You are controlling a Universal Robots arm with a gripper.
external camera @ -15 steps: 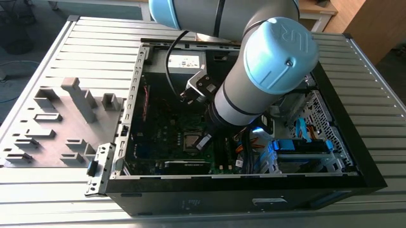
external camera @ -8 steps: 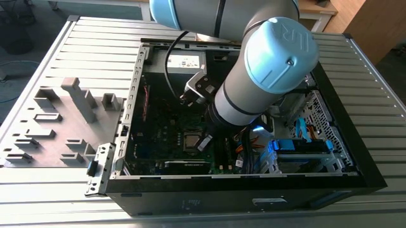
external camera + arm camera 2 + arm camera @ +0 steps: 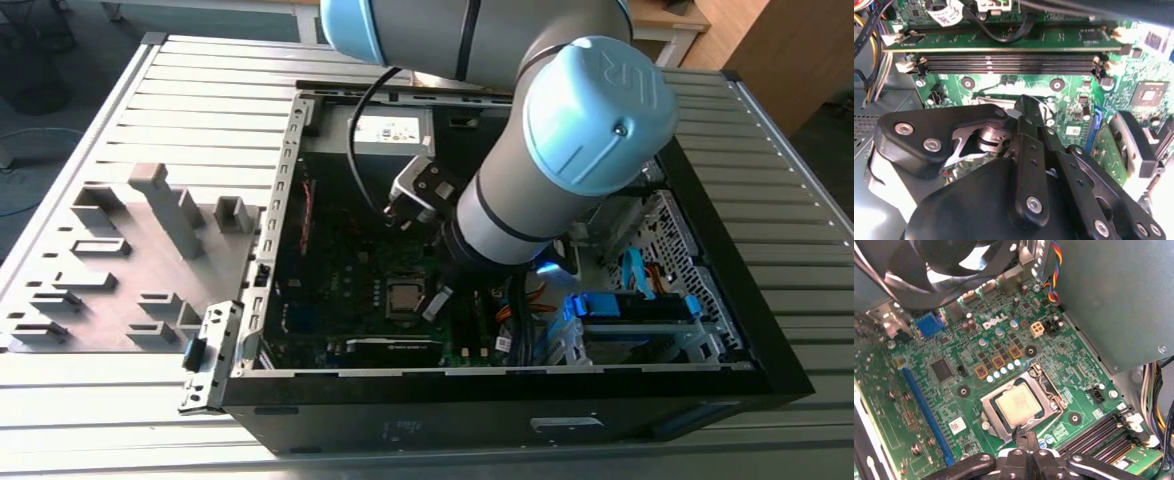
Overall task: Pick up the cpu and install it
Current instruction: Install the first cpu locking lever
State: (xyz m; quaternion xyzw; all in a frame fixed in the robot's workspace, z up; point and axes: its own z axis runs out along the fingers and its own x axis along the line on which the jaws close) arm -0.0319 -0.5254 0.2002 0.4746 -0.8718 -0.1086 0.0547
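Black-linkage gripper (image 3: 1026,440), fingers drawn together and empty, sits just beside the socket. Pale silver-grey square cpu (image 3: 1018,403) lies seated in the dark metal-framed socket (image 3: 989,417). Risk: fingertip catching the frame, shifting the chip.

Grey slatted metal table (image 3: 200,70); wooden furniture (image 3: 787,50) behind; grey floor (image 3: 67,40) at exterior view's left

Arm: the grey tubular robot arm with pale blue joint caps (image 3: 574,150) reaches down from the top of the exterior view, its elbow bent.
Wrist: angled steeply downward, a black cable running along it.
Gripper: the black metal linkage gripper (image 3: 1026,437) points downward, its fingers drawn together at the tips in the first wrist view.
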